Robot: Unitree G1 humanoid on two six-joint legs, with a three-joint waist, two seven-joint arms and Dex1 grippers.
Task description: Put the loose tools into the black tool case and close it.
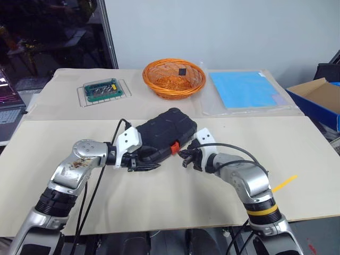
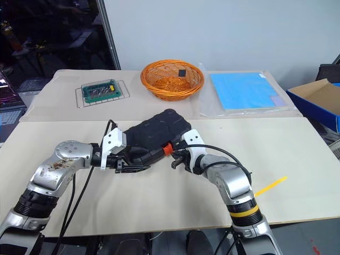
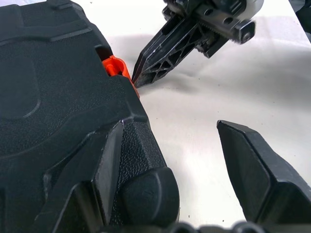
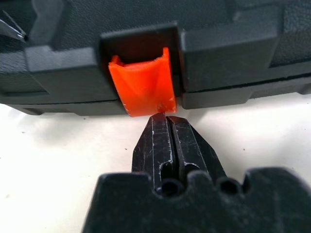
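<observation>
**Latching the case**

Beige tabletop [image 1: 159, 202], grey wall behind; case [image 1: 164, 133] lies closed at table centre, with no loose tools seen outside it. Left gripper [image 1: 142, 164] straddles the case's near corner, jaws apart, one finger against the shell, probably bracing it. Right gripper [image 4: 166, 141] has jaws together, its tip touching the lower edge of the orange latch [image 4: 143, 87], likely to press it home. Basket [image 1: 174, 78] and bit box [image 1: 104, 90] sit well behind.
</observation>
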